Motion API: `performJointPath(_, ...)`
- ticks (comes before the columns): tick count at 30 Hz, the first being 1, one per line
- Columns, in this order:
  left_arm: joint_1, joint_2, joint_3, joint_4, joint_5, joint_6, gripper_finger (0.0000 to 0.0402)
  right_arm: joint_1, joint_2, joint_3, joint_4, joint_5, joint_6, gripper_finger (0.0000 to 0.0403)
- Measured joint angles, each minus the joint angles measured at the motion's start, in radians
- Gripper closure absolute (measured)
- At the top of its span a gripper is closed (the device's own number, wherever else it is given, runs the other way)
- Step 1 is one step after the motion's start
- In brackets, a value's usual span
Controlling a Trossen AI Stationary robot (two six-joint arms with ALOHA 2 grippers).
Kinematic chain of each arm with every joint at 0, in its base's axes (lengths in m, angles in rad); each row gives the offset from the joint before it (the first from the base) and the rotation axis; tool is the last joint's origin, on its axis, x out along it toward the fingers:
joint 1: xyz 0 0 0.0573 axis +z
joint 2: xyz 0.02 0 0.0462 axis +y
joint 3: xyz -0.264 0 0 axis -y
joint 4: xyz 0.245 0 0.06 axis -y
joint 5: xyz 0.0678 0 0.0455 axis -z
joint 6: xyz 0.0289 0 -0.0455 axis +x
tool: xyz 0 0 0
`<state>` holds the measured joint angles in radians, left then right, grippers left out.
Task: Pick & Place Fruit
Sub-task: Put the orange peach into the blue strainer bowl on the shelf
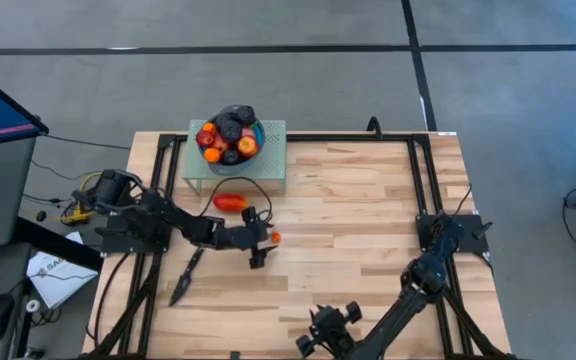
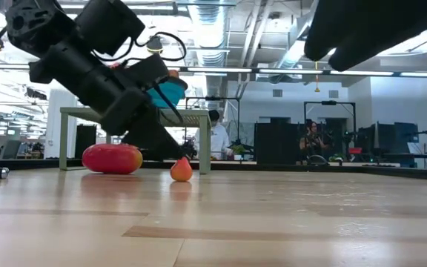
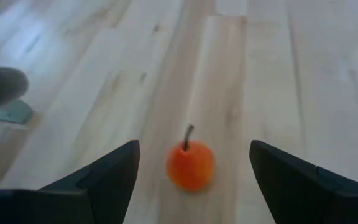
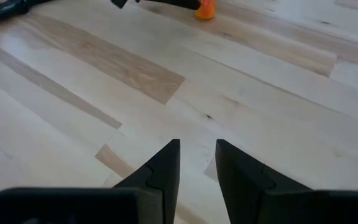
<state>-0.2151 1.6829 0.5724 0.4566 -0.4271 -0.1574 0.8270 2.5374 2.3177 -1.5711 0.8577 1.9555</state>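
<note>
- When going for the small orange fruit, take it across its round middle, not by the thin stem on top.
- Lies on the bare wooden table, a bit left of the middle, between the fingers of the left gripper but touching neither.
- Fingers spread wide and low over the wood, pinching nothing yet.
- Looks light, hard and smooth, so probably rolls away at a small bump; close both sides on it together.
- Probably won't break if dropped, but could roll far.
- Just past it, on the far left side: a long red-orange piece, lying on the table in front of the green stand.
- Up on that stand: a blue bowl heaped with red, dark and orange fruit; hard to count them in the pile.
- Down at the near edge: the right gripper, fingers only a little apart, holding nothing, well away from the fruit.
- Partly cut off at the near edge in the high view.
- From table height, bowl mostly hidden behind the left arm.
- On the left, a dark thin thing on the wood; can't tell what.
</note>
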Motion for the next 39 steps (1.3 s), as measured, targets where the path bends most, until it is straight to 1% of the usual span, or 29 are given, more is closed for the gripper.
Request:
performJointPath(3,0.02,0.0,0.0,0.033,0.008,-0.001,0.0105,-0.006,0.0,0.0,0.0,0.0,-0.002,0.0306)
performJointPath(7,0.034,0.02,0.001,0.072,0.066,-0.008,0.0121,-0.005,0.0,0.0,0.0,0.0,-0.002,0.0306)
performJointPath(13,0.034,0.096,-0.001,0.117,0.063,-0.035,0.0153,-0.003,0.0,0.0,0.003,0.0,0.001,0.0306)
performJointPath(17,0.034,0.112,0.0,0.174,0.06,-0.036,0.0173,-0.003,0.0,0.0,0.005,0.0,0.006,0.0306)
performJointPath(35,0.034,0.111,-0.03,0.174,0.034,-0.034,0.0265,-0.003,0.0,0.0,0.007,0.0,0.009,0.0306)
performJointPath(39,0.034,0.111,-0.03,0.175,0.034,-0.033,0.028,-0.003,0.0,0.0,0.008,0.0,0.009,0.0306)
